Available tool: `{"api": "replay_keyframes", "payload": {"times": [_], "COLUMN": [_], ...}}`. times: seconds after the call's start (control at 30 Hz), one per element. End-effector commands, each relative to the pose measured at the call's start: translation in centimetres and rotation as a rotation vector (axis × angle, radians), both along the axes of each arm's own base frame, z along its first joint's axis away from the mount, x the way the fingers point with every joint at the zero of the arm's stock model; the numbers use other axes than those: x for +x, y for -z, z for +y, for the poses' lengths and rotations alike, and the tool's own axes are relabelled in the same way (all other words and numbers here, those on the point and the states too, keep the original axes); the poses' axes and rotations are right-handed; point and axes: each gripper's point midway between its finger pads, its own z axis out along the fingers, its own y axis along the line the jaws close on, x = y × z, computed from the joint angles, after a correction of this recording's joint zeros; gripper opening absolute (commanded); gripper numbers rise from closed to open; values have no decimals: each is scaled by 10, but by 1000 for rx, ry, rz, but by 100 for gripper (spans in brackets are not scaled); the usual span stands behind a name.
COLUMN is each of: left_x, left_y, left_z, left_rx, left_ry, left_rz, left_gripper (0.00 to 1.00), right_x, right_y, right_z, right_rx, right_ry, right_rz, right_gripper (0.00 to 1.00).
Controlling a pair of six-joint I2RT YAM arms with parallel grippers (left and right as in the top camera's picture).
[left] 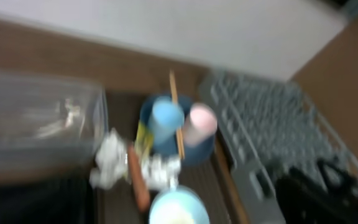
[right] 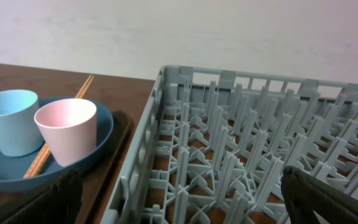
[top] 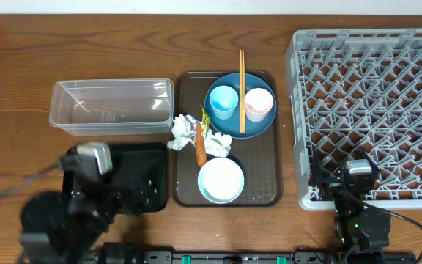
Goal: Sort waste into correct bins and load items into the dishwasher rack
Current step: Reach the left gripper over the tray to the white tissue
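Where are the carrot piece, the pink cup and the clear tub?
carrot piece (top: 200,144), overhead view, middle of its orange length.
pink cup (right: 67,140), right wrist view, on its outer wall.
clear tub (top: 112,126), overhead view, on its near long wall.

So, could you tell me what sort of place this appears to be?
Probably a dish-clearing station staged on a wooden table: a grey dishwasher rack, a brown tray of used dishes and scraps, and a clear tub for waste.
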Motion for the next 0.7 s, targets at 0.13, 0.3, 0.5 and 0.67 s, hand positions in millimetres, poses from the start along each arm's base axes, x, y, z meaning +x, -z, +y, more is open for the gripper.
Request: {"api": "replay_keyframes", "payload": {"times": [0.13,0.3,0.5,0.67], "left_x": [17,32,64,76], "left_y": [-8,30,71,102], "left_z": [-4,-5,-5,-12], "left_rx": [8,21,49,38], "left_ry": [15,13,17,0], "left_rz": [428,729,895,1050], "left_gripper": [99,99,98,98], "right_x": [0,0,0,0], "right_y": [2,2,2,2], "right_z": [-3,-3,-3,-3], "right_rx": [-6,-6,-6,-6], "right_ry": [15,15,15,15], "right_rz": [6,6,6,6], "right_gripper": [99,99,99,99]}}
